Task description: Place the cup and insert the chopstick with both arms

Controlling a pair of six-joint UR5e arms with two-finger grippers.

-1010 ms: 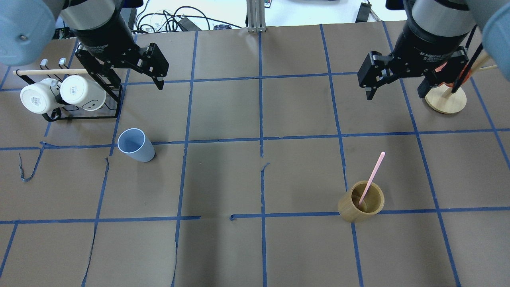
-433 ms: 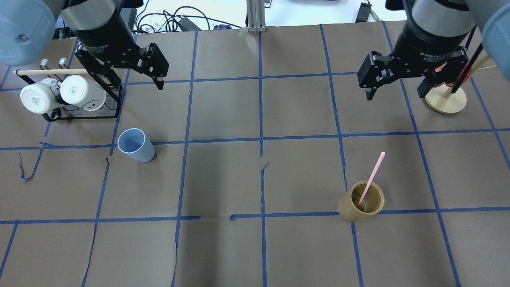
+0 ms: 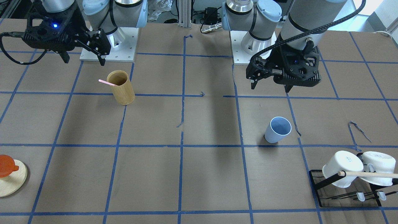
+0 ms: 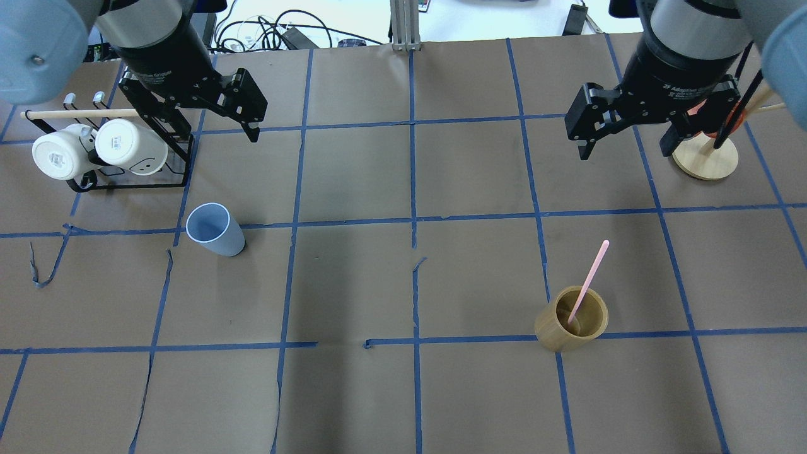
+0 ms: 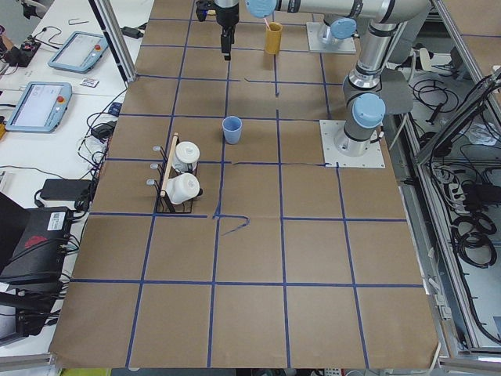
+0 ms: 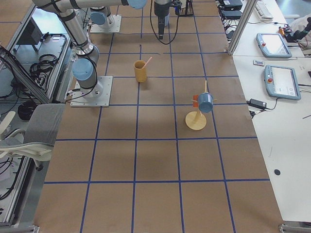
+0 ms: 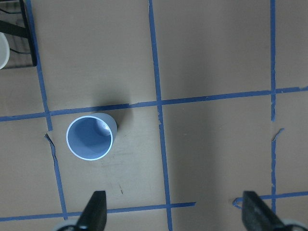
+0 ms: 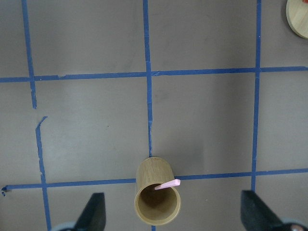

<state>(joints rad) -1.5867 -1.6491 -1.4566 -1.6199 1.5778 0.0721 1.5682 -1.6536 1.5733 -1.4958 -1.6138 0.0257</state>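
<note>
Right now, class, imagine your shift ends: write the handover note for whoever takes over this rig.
Left gripper: open, empty, above the table beyond the cup.
Right gripper: open, empty, raised beyond the bamboo holder.
Cup: upright on the table, nothing in it.
Chopstick: leaning in the bamboo holder.
Done: nothing yet.
Left: grasp and place the cup, take the chopstick, insert it in the cup.

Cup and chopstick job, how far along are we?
Nothing looks done yet. The cup stands empty on the table, untouched; the chopstick leans in the bamboo holder. Nothing is in hand: the left gripper and right gripper hang open, clear of both. Left: grip and place the cup, pull the chopstick, insert it.
</note>
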